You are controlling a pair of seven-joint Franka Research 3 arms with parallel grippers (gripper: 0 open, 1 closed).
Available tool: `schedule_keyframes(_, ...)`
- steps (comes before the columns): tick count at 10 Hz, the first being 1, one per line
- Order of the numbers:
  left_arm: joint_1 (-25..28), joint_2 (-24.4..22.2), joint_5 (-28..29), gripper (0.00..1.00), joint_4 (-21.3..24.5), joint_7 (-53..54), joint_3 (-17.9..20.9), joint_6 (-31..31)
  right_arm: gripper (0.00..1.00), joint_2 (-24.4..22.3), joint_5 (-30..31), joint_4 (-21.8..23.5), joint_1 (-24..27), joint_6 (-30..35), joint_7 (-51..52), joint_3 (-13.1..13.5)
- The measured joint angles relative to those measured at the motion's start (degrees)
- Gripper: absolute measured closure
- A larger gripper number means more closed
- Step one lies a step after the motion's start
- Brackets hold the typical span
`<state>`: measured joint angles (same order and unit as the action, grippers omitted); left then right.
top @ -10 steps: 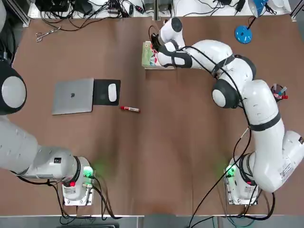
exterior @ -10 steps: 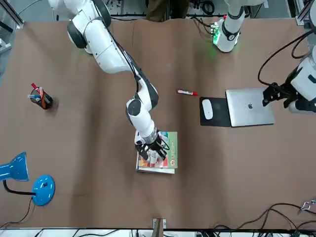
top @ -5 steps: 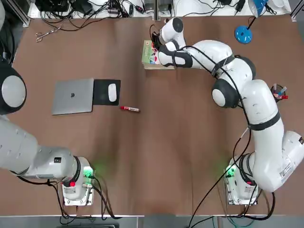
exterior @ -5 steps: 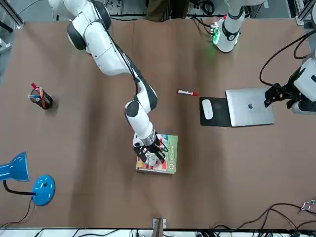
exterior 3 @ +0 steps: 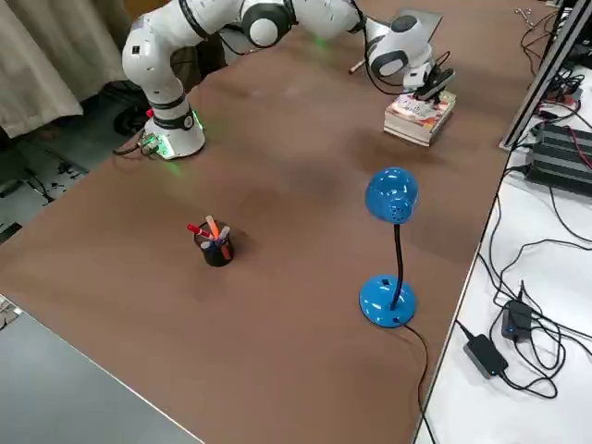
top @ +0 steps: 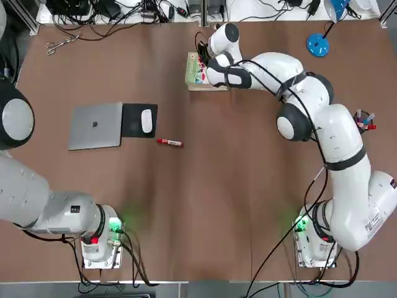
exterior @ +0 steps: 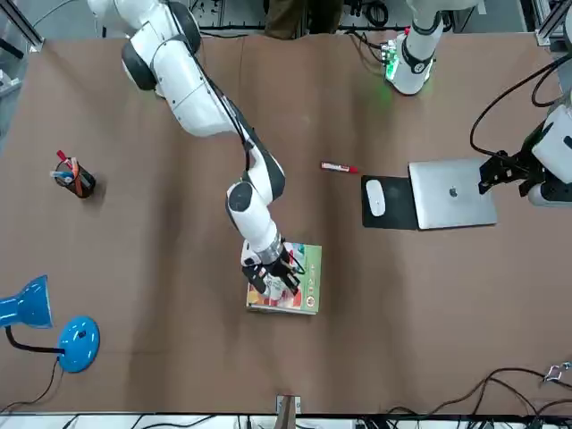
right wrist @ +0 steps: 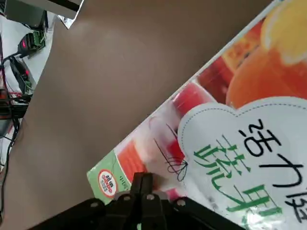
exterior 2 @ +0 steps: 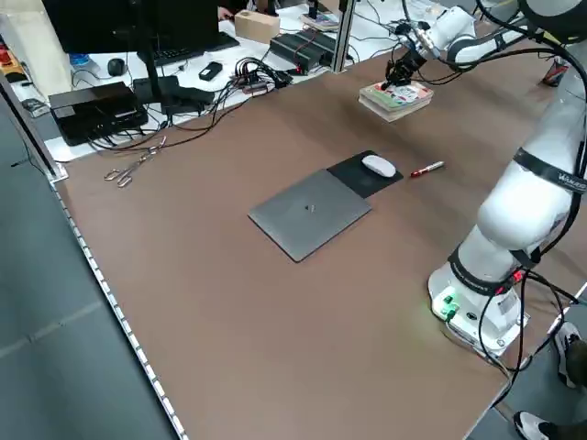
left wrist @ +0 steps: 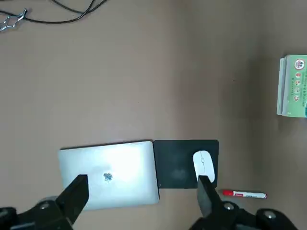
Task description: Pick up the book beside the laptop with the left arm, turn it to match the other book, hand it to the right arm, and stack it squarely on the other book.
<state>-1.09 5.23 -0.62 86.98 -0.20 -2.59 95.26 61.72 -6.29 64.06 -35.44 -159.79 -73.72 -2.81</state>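
In the front view, the right arm's black two-finger gripper (right wrist: 143,177) is near the middle of the frame, just below centre, its fingers clenched together with nothing between them; the fingertips are at the colourful cover, though I cannot tell whether they touch it. Farther back, at the right of the frame, the left arm's black two-finger gripper (left wrist: 144,179) hangs above the laptop end of the table, released, its fingers spread wide apart and holding nothing. The thin rectangular book with a pink-red cover and green end (exterior: 309,273) lies flat below the right gripper and well apart from the left one. It rests on top of the other book, whose pale edges (exterior 3: 409,129) show beneath it; the two form one stack. Counting from near to far in the front view, there is one blue desk lamp (exterior: 79,344) at lower left, then the stack at centre, then one flat silver-grey laptop (exterior: 451,195) at right, beside one black mouse pad (exterior: 399,216) carrying one white mouse (exterior: 375,198). One black mesh cup of pens (exterior: 82,183) stands upright at left, and one red-capped white marker (exterior: 339,167) lies right of centre, all on one brown table (exterior: 170,295).
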Motion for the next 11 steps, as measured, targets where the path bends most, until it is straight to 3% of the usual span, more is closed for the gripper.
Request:
schedule_keyframes(2,0.00,0.00,0.00,0.00,-0.01,0.02,0.00,0.00,0.98,-0.59,0.00,-1.57,-0.42,0.05,0.00,-0.15)
schedule_keyframes(4,0.00,0.02,0.00,0.00,-0.01,0.04,-0.03,0.00,0.98,-4.06,0.00,-2.45,0.04,6.06,0.92,-0.01)
schedule_keyframes(6,-0.01,0.02,0.00,0.00,-0.03,0.05,-0.07,0.00,0.93,-9.81,-0.05,-2.89,3.41,18.94,7.81,0.23)
schedule_keyframes(8,0.04,0.02,0.00,0.00,-0.05,0.05,0.02,0.00,0.82,-15.62,-0.11,-2.97,9.09,33.56,15.34,0.13)
schedule_keyframes(11,-0.23,0.02,0.00,0.00,-0.19,0.06,-0.22,0.00,0.37,-22.84,0.96,-3.03,15.27,49.31,27.98,0.29)
